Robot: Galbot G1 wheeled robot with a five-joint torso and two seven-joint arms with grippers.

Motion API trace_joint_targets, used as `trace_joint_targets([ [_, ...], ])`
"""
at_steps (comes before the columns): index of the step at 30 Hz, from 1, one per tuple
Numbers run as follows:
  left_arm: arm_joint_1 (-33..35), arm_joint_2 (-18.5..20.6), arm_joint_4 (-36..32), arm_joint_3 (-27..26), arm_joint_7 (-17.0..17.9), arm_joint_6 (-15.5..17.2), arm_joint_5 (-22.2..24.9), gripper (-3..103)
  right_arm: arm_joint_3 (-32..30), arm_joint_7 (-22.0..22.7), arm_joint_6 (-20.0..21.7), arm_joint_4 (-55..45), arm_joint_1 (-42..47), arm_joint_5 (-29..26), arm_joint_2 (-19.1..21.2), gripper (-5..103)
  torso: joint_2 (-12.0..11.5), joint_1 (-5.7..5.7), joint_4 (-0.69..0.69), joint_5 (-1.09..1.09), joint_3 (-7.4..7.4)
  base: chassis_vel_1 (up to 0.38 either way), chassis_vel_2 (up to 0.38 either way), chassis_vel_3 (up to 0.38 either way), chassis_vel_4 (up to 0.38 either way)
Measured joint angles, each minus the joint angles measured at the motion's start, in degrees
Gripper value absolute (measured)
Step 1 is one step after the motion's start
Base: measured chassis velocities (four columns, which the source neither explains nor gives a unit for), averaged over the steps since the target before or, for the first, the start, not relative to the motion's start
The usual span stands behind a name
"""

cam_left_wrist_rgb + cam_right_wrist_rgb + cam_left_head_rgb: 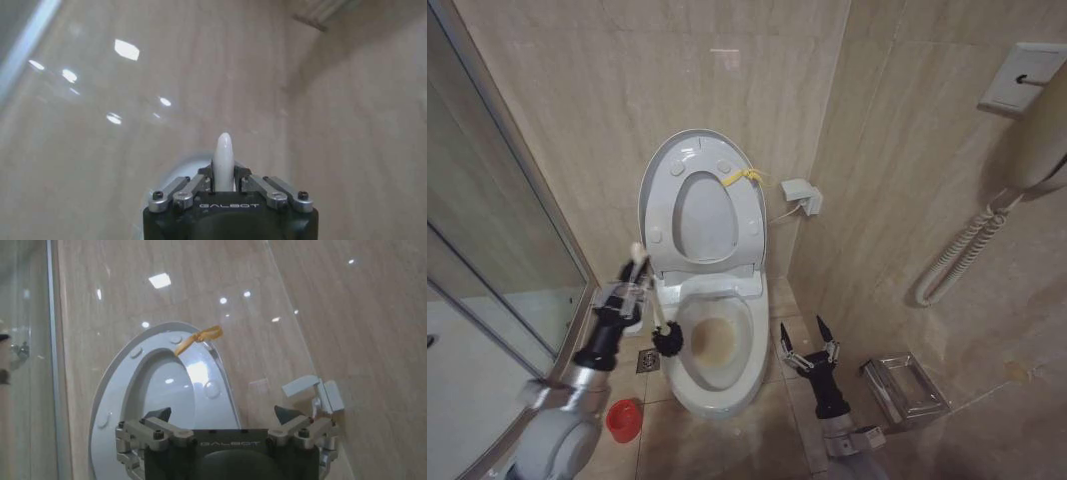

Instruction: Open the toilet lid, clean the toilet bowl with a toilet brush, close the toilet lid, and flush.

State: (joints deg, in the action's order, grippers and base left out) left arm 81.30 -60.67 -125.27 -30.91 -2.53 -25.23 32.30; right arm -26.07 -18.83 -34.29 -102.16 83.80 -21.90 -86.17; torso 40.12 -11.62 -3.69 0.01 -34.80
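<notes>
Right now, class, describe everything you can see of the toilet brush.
The toilet brush has a thin whitish handle with a rounded tip and a small dark bristle head. It slants, head down at the left rim of the toilet bowl, tip up. The left gripper is shut on its handle.

Beige stone-look tiles [627, 120] cover the walls. A glass shower screen [487, 260] runs along the left. On the floor beside it sits a small red cup [625, 420], with a square floor drain [648, 360] a little beyond. A white wall fitting [801, 195] juts out by the corner. On the right wall hang a handset with coiled cord [962, 250] and a metal paper holder [905, 388].
</notes>
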Motion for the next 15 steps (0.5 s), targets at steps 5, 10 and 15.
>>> trace_joint_targets([
  [5, 7.3, -6.0, -5.8, -9.7, 6.3, 3.2, -6.1, 20, 0.4, -0.2, -0.2, -0.2, 0.2, 0.4, -0.1, 100, 0.0, 0.00, 0.02, 0.02, 0.00, 0.000, 0.000, 0.000, 0.000],
  [10, 12.3, -9.8, -7.3, -15.4, 11.1, 4.3, -11.8, 20, -0.1, -0.2, -0.3, -0.7, 0.3, 0.3, 0.2, 100, 0.0, 0.00, 0.04, 0.02, 0.00, 0.000, 0.000, 0.000, 0.000],
  [15, 10.8, -11.8, -2.2, -15.6, 15.4, 3.6, -18.7, 20, -1.4, -0.3, -1.1, -2.2, 1.6, 0.1, -0.5, 100, 0.0, -0.01, -0.03, 0.01, -0.01, 0.000, 0.000, 0.000, 0.000],
])
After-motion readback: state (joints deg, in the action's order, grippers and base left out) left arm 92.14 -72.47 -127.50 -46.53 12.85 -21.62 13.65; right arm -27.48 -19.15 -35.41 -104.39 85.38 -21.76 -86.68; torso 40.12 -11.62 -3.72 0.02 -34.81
